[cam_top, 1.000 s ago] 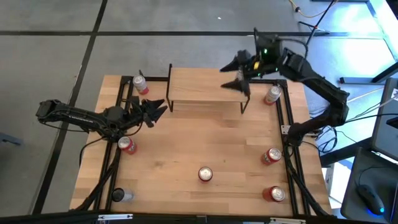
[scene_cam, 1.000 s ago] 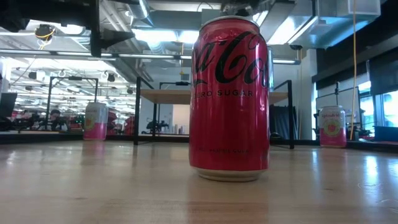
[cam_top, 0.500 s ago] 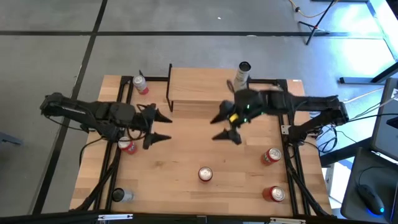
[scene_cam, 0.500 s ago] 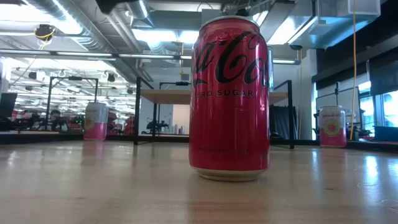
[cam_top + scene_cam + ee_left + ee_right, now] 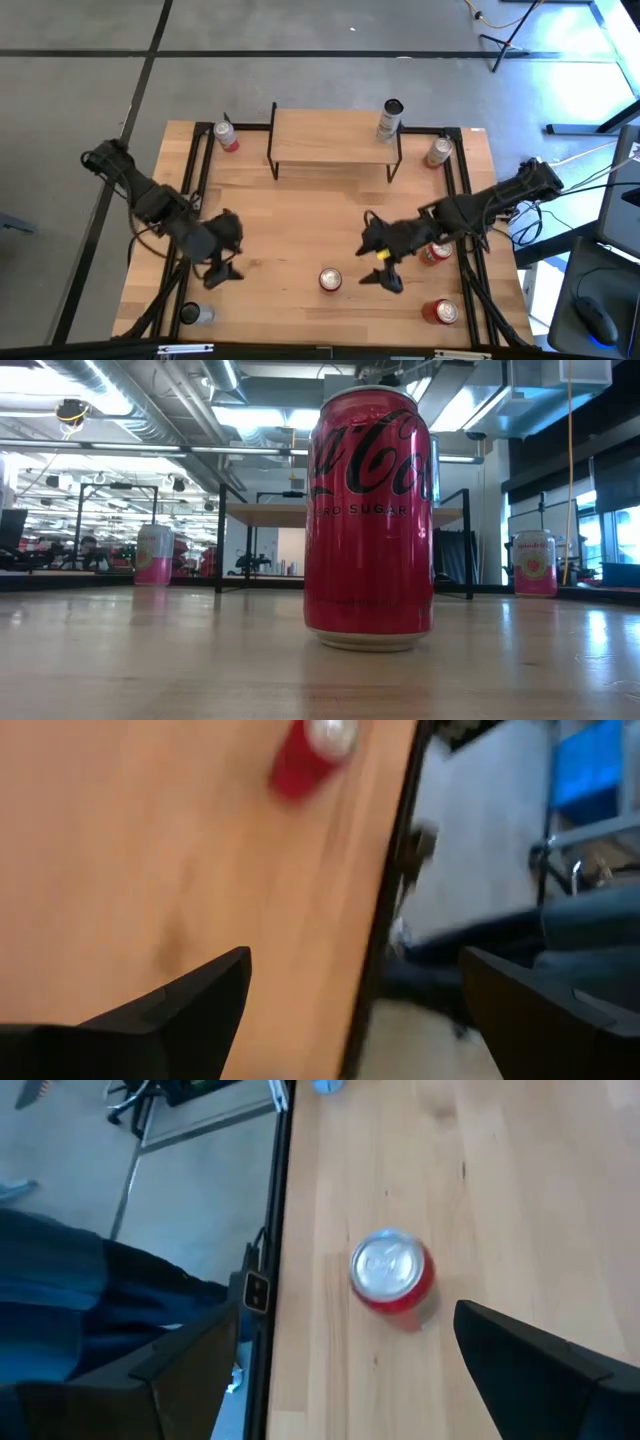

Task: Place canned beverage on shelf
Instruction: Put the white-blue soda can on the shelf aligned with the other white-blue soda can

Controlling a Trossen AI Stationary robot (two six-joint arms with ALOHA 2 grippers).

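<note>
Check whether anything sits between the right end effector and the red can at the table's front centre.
Nothing visible does. The right end effector, open, hovers just right of the red can, with only bare table between them. The shelf already holds one can at its right end.

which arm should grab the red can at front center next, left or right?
Right. The right gripper hangs open just beside the red can, and its wrist view shows that can ahead. The left gripper, also open, is farther off. One can is already on the shelf.
</note>
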